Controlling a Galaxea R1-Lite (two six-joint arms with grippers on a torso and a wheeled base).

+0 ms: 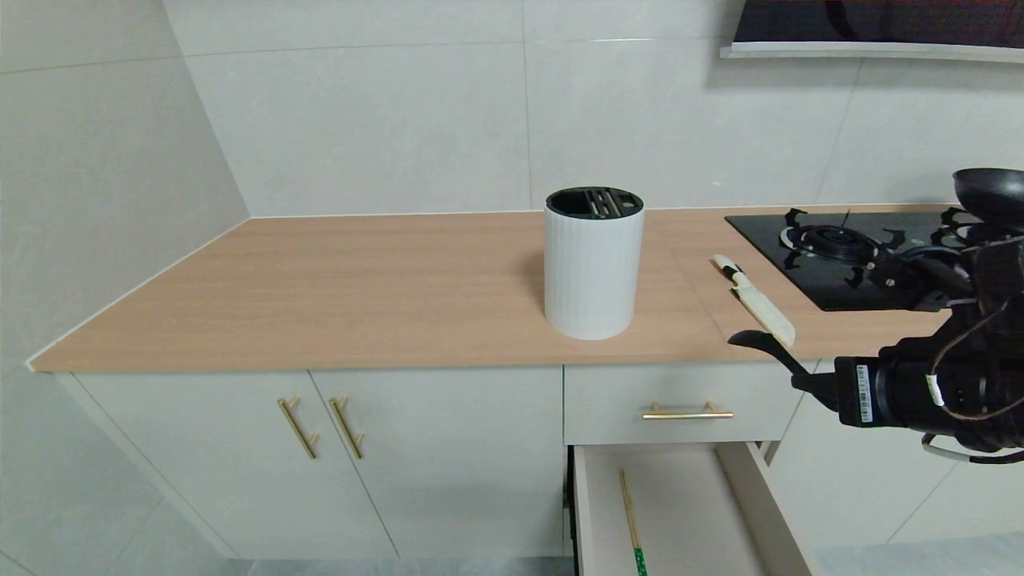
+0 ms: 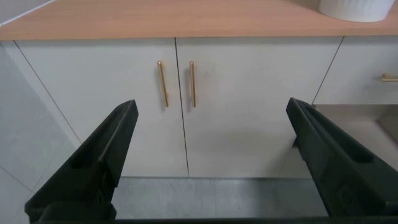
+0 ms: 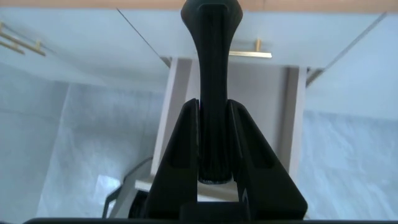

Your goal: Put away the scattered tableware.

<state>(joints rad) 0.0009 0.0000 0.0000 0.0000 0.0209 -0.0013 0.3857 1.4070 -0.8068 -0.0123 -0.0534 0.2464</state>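
holder (image 1: 594,264) on counter (image 1: 360,296) | knife (image 1: 756,302) right of holder | chopsticks (image 1: 631,520) in drawer (image 1: 688,504)

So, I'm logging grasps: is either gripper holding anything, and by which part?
The right gripper clamps a black utensil near the end of its slim handle, wider end pointing out. The left gripper is open and empty.

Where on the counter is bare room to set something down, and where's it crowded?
Widest bare counter runs from its left end to the white holder. A narrower strip lies between holder and knife. Crowded between knife and stove. The open drawer is free right of the chopsticks.
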